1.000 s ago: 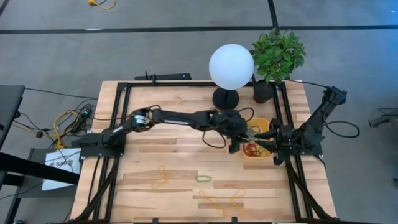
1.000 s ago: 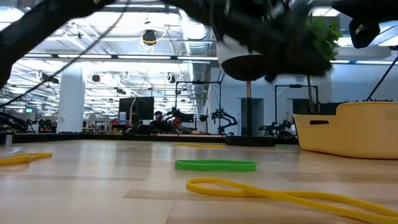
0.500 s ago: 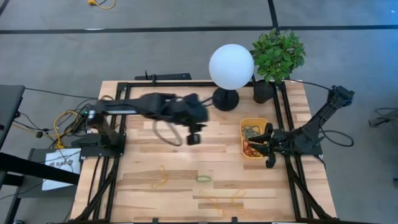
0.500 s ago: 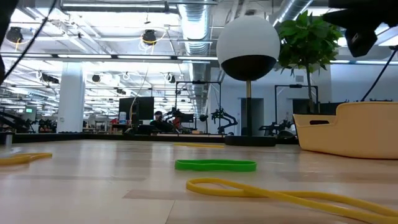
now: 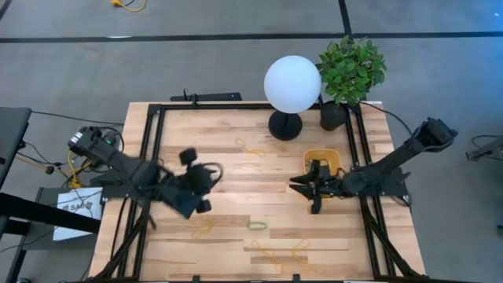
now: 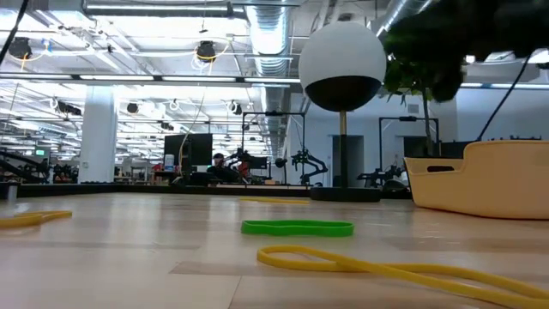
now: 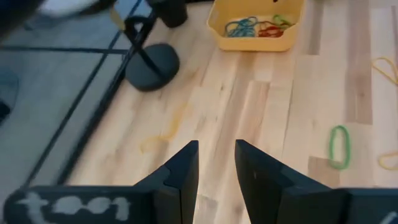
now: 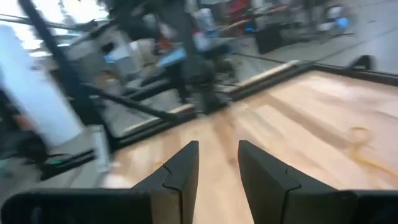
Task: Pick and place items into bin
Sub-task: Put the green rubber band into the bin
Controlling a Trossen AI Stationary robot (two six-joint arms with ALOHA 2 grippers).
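Left gripper [image 5: 191,194], over the table's left half, fingers [image 7: 186,171] parted by a narrow gap and holding nothing. Just near and right of it lies a thin yellow rubber-band loop [image 5: 202,229]; farther right, a small green rubber-band loop [image 5: 257,226], its long axis running left–right; a second yellow loop [image 5: 277,255] lies by the near edge. The left arm is judged nearer the first loop; the green one lies about midway. Right gripper [image 5: 313,189], fingers slightly apart and empty, hovers beside the shallow yellow-orange plastic bin [image 5: 323,160], which holds bands.
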